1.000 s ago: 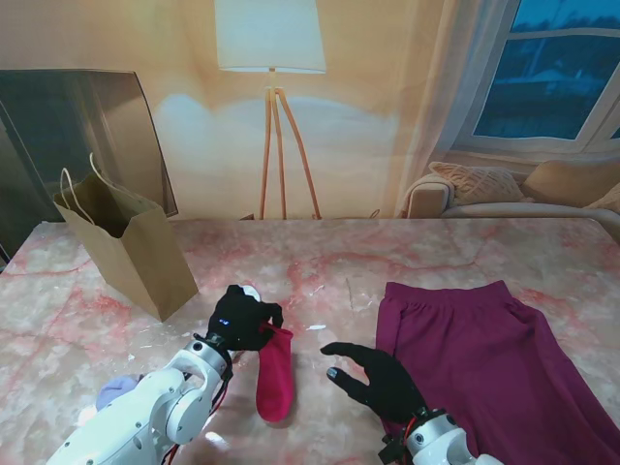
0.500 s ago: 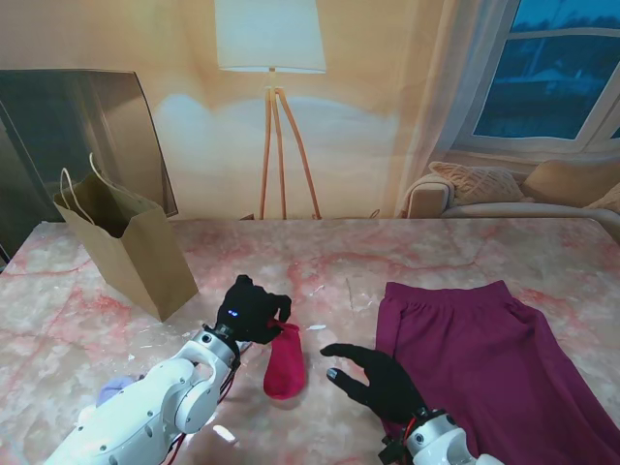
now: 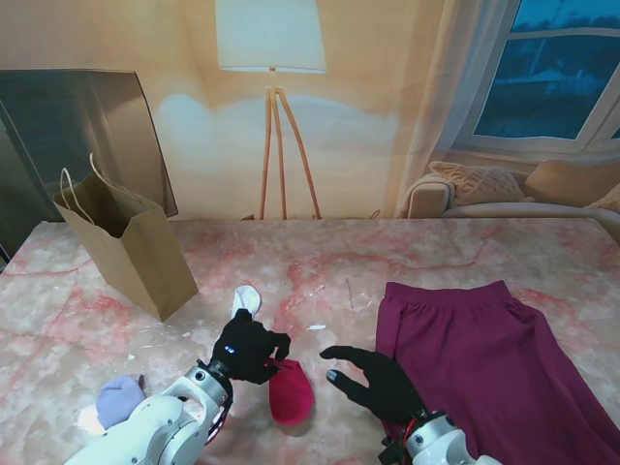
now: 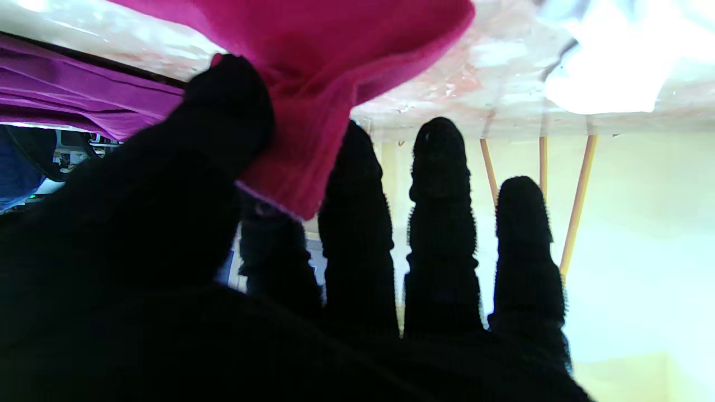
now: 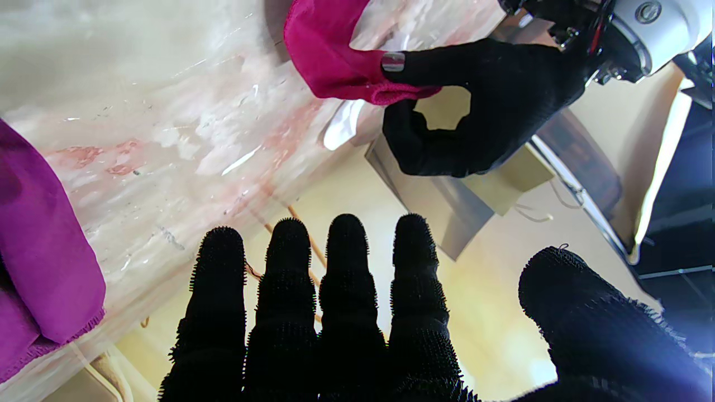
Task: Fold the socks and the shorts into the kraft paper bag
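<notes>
Counted 3 socks on the table: 1 red sock (image 3: 291, 395), 1 white sock (image 3: 246, 298), 1 lavender sock (image 3: 119, 398). Also 1 pair of purple shorts (image 3: 484, 354), 1 kraft paper bag (image 3: 131, 247), plus 2 gloved hands.

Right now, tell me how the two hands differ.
The left hand pinches the red sock between thumb and finger; the right hand holds nothing. The left hand's fingers curl closed on the fabric; the right hand's fingers curve loosely, part open. The left hand is at the sock; the right hand is beside the purple shorts. Both wear black gloves.
</notes>
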You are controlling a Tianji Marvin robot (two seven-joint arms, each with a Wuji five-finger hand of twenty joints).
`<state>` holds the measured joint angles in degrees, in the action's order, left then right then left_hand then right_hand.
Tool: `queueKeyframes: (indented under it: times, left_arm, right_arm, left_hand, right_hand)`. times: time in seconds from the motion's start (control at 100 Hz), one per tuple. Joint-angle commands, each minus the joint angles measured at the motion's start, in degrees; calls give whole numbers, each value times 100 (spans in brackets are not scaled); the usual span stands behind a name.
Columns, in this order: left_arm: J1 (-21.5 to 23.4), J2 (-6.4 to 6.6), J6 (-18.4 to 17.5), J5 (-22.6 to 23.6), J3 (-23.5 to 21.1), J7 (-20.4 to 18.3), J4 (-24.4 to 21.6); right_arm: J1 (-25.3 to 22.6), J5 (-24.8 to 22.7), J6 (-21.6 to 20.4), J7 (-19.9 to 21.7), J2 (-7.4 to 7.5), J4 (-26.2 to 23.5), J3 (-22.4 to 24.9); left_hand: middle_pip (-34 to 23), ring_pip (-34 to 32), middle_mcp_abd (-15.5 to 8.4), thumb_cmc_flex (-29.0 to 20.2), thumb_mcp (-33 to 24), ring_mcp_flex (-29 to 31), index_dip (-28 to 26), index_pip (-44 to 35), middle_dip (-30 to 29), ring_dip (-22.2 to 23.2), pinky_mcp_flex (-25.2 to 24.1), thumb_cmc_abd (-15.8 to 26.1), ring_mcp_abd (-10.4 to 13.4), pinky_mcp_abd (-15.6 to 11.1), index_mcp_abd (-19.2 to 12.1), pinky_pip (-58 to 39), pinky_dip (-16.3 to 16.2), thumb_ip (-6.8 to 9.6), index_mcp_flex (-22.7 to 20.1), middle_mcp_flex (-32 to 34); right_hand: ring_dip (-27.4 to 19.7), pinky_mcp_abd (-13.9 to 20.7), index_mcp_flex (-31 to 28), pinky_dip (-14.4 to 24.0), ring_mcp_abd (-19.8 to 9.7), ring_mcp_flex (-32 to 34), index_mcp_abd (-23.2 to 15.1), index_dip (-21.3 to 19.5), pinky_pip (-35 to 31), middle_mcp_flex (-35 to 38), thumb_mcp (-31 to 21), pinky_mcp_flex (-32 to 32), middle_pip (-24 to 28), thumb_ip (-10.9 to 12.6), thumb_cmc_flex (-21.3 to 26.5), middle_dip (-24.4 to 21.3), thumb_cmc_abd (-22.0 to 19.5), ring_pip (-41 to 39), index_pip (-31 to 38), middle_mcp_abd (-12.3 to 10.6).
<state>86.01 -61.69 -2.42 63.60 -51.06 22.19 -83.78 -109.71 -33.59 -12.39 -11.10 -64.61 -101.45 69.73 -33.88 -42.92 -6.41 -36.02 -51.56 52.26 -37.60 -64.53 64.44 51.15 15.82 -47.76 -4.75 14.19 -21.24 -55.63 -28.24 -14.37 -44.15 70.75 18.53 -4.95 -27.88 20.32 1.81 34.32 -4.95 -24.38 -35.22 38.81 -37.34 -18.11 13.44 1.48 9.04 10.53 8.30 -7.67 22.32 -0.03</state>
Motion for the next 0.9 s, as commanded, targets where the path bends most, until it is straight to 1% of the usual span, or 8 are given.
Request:
queueKeyframes:
  times: [0.0,0.09,0.21,0.28,0.4,0.66,0.79,0.89]
  left_arm:
    - [121,33,39,6,39,3,-66]
    - [205,17,213,-3,60,6,-166]
    - [333,-18,529,-77,68,-125,-413]
    - [414,-27,691,-92,57,-249,-587]
    - [497,-56,901,-108,92,-234,-765]
    - [612,-31,1113,63,322,-249,-957]
    - [645,-16,1186,109,495,-256,-981]
    - [717,11,1184,202,526,-277,-1065]
  right_arm:
    - [-17,-14,-17,4,6,12,-39]
    - [3,-14,-13,17,9,25,-60]
    - [22,-19,-7,25,11,38,-82]
    - [27,-21,-4,21,10,42,-87]
    - [33,-20,-6,7,7,52,-93]
    - [32,-8,-12,-10,2,65,-91]
    - [29,7,3,-16,-1,66,-87]
    - [29,11,7,1,2,59,-82]
  left_hand:
    - [-135,-160,-14,33,-127,250,-78,-122,72,102,-28,-244,23,146,-28,-134,-161,-242,-12,250]
    - [-151,-198,30,46,-103,322,-50,-78,35,131,-18,-246,-4,180,29,-163,-196,-207,-71,286]
    - [-175,-273,97,72,28,421,-31,-18,-102,185,-21,-156,-48,215,127,-212,-276,-113,-87,334]
    - [-148,-297,198,111,218,465,144,70,-340,188,-27,-36,-67,228,255,-232,-318,-61,-146,356]
    - [-143,-305,270,98,370,515,364,100,-623,155,-23,76,-99,245,321,-265,-351,12,-232,392]
    - [-173,-369,366,41,499,502,487,139,-753,169,8,59,-111,243,352,-363,-406,34,-289,378]
    - [-345,-554,346,30,439,669,550,97,-830,207,134,-66,-83,228,382,-479,-441,74,-354,505]
    - [-495,-677,263,67,293,829,554,16,-888,198,242,-203,-29,214,350,-547,-430,78,-352,653]
  right_hand:
    - [133,11,-99,224,29,119,-154,-42,-134,154,-39,-14,61,-246,54,40,21,-97,34,-113]
    - [133,11,-96,225,25,116,-154,-42,-134,153,-37,-12,61,-246,52,43,20,-95,33,-107]
    - [133,5,-96,226,25,112,-152,-42,-134,153,-38,-12,62,-246,52,46,19,-93,35,-113]
    - [133,7,-93,227,16,117,-164,-42,-134,151,-38,-12,61,-246,52,47,18,-95,35,-110]
    - [134,11,-94,228,23,121,-158,-43,-134,150,-41,-10,57,-246,53,48,21,-96,37,-105]
    - [134,8,-96,230,26,110,-155,-42,-133,153,-38,-10,59,-247,56,52,23,-92,37,-110]
    - [135,-1,-97,230,28,115,-150,-42,-131,154,-43,-6,59,-246,57,52,26,-94,38,-113]
    - [134,4,-94,231,24,110,-157,-40,-133,143,-42,-9,54,-247,56,51,23,-92,35,-114]
